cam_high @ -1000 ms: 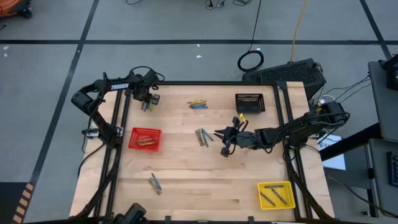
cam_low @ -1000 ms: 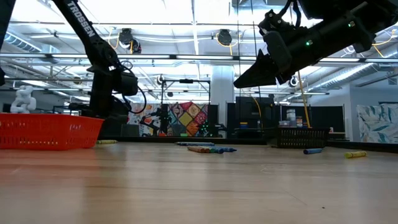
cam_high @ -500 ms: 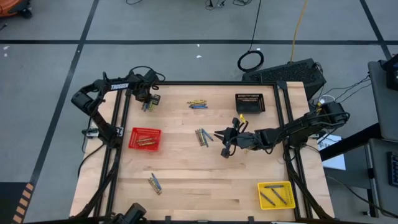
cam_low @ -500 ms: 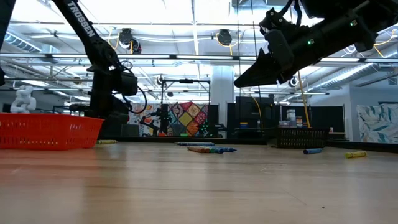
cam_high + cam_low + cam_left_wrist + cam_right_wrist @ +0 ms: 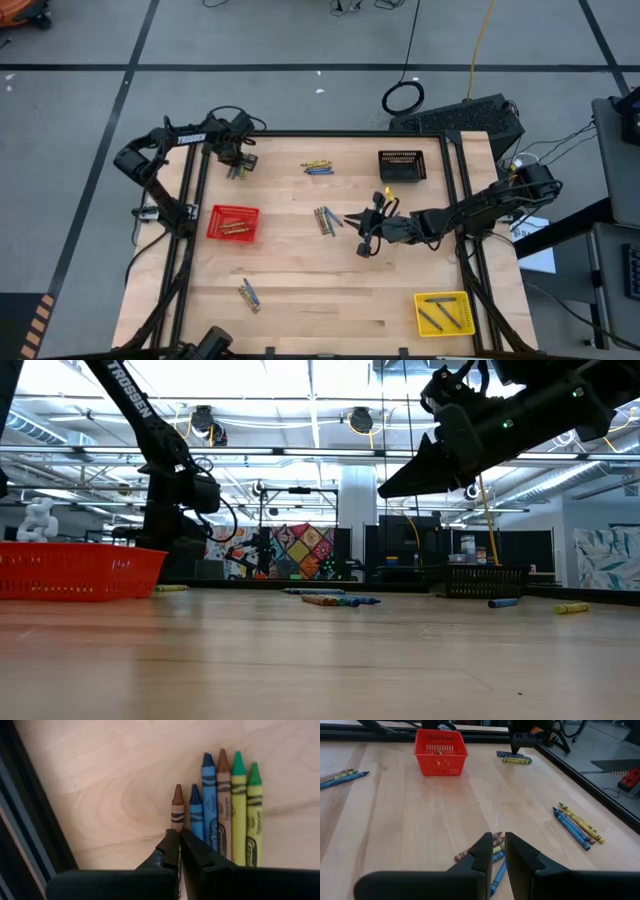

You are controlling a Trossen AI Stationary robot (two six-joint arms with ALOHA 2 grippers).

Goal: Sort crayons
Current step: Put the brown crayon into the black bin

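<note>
L gripper [image 5: 179, 837] jaws shut above brown crayon [image 5: 177, 807] beside 5 others; R gripper [image 5: 499, 851] jaws narrow, empty; 3 baskets.

Both arms are dark, nearly black, built of jointed segments with black cables looping beside them. The left arm [image 5: 165, 150] bears white "TROSSEN" lettering on its upper link. The right arm [image 5: 480, 205] shows small green indicator lights. Each end effector has two matte black, tapering fingers [image 5: 167, 851].

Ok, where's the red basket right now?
In the high view the red basket sits on the table's left side, near the left rail, between the left gripper and a small crayon cluster.
</note>
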